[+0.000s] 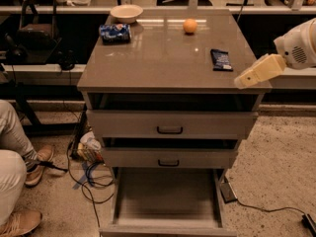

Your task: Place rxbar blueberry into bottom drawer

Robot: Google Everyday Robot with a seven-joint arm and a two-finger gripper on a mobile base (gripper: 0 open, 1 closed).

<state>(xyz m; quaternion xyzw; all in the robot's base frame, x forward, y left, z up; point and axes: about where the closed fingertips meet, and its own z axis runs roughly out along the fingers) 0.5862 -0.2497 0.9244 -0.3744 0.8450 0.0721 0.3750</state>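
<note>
The rxbar blueberry [221, 59], a flat dark navy bar with a pale strip at its near end, lies on the cabinet top near the right edge. The bottom drawer [168, 194] is pulled out, its flat floor bare. My gripper [243, 81] reaches in from the right on a white arm, its cream tip over the cabinet top's front right corner, a little in front of and to the right of the bar, not touching it.
On the cabinet top [158, 58] lie an orange [190, 25], a white bowl [126, 12] and a crinkled blue-and-white snack bag [114, 32]. The two upper drawers [170, 125] stand slightly ajar. A seated person's legs [12, 167] and cables [89, 177] are at the left.
</note>
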